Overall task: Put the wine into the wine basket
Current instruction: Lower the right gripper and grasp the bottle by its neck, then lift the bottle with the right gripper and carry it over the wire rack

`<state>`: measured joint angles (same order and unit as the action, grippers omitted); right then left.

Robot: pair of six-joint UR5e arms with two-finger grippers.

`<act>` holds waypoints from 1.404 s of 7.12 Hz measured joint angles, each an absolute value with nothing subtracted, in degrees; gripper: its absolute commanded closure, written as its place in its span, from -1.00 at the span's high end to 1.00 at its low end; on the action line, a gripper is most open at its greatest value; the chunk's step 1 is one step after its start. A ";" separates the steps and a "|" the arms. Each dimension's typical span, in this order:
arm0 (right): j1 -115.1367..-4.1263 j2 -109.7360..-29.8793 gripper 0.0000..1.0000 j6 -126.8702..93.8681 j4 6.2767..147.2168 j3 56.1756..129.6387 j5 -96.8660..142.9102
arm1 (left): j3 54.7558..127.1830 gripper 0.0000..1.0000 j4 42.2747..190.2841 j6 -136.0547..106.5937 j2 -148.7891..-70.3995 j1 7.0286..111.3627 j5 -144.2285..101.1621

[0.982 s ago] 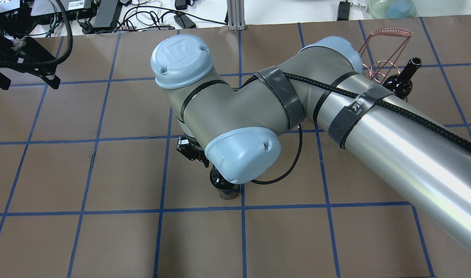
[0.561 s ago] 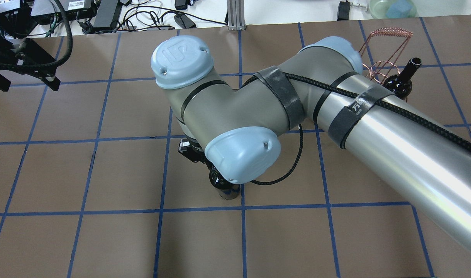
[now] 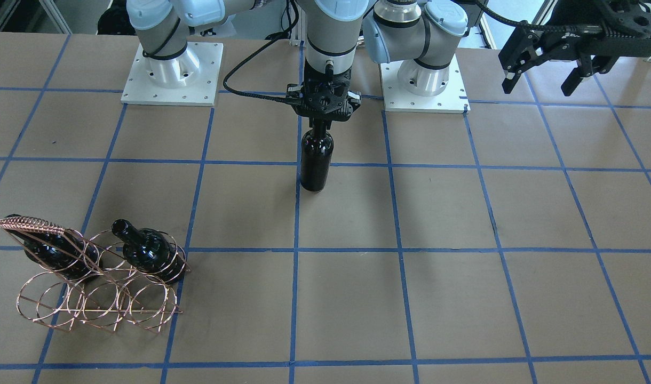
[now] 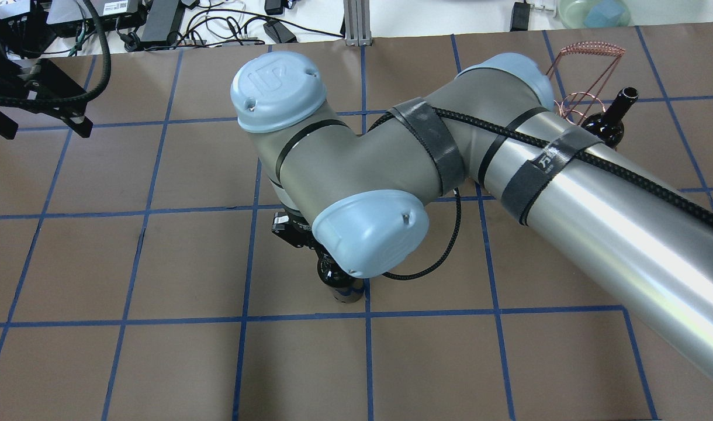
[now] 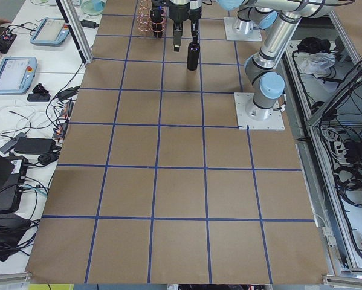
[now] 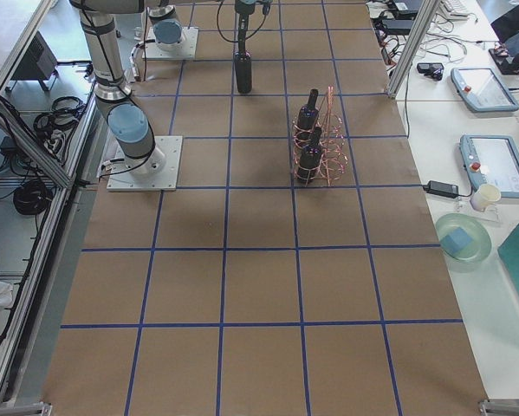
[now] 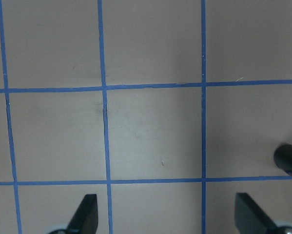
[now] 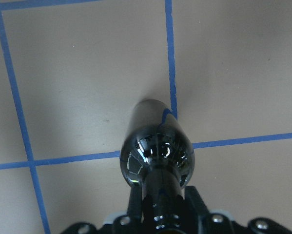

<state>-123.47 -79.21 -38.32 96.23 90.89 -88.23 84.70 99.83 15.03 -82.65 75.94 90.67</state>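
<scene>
Exterior front-facing view, upper middle of the frame: the right gripper (image 3: 322,122) points straight down with its jaws closed round the neck of a wine bottle (image 3: 316,160). The bottle hangs upright beneath it, over a blue grid line. Whether its base touches the table (image 3: 464,298) I cannot tell.

From the right wrist camera the same bottle (image 8: 158,156) fills the lower centre. Its glossy shoulders mirror the lights, and its neck runs down into the black fingers (image 8: 193,207) at the bottom edge. Its body lies across a crossing of two tape lines.

In the overhead view the right arm sweeps in from the lower right. Only the bottle's lower part (image 4: 340,283) peeks out beneath the pale blue wrist cap.

The left gripper (image 3: 540,85) is at the upper right of the front-facing frame, raised well above the table. Its jaws are spread wide and hold nothing. Its wrist camera shows both fingertips (image 7: 87,212) at the bottom corners, with only brown paper and blue lines between them.

The wine basket (image 3: 117,310) stands at the lower left of the front-facing frame, well apart from the gripped bottle. Two other bottles (image 3: 147,249) are already tilted in its back row of rings, one partly behind the slanted braided handle (image 3: 29,223). The front rings have nothing in them. From the right-side camera the basket (image 6: 328,143) is right of centre, and the held bottle (image 6: 242,69) is near the top.
</scene>
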 measured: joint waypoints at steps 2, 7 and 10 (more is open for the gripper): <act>-121.53 -80.97 -0.94 -37.72 95.77 90.44 -88.05 | 84.78 1.00 100.19 15.03 -82.58 75.94 90.70; -99.44 -90.12 -1.00 -13.56 80.35 84.18 -88.55 | 85.25 1.00 100.31 15.03 -82.50 75.94 90.68; -85.59 -89.92 -1.00 -0.16 73.69 77.21 -91.92 | 85.34 1.00 100.37 15.08 -82.39 75.94 90.83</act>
